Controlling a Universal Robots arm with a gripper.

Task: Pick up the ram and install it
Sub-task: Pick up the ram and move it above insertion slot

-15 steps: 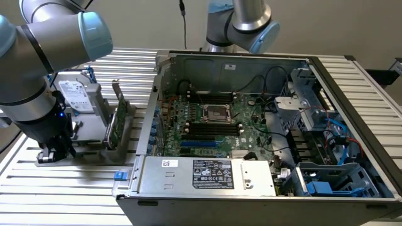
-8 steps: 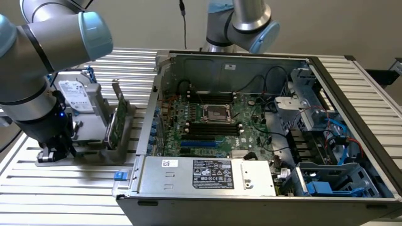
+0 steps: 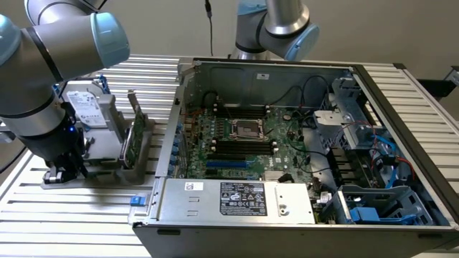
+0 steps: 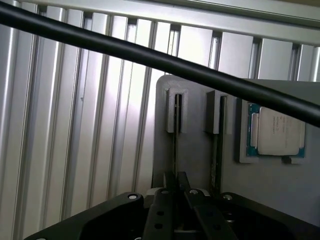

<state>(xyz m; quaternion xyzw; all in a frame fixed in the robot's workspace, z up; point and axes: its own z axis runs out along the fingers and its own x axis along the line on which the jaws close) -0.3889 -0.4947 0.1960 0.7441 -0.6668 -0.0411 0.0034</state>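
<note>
Wrist view: my pincer (image 4: 176,184), its body cut off, is clamped on the ram (image 4: 176,142), a thin dark line seen edge-on, standing in the slot nearest an edge of the gray holder (image 4: 195,155). A black cable (image 4: 150,57) hides part of that holder. A processor (image 4: 276,132) lies in its recess.

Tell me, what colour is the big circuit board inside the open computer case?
The circuit board is green; the exterior view shows it best.

Slatted aluminium table (image 3: 72,215) spanning 3 through 6 to 9 o'clock. Plain pale wall (image 3: 165,27) behind it at 12 o'clock, with a thin black cable (image 3: 210,27) hanging down it. Lighting even and diffuse.
</note>
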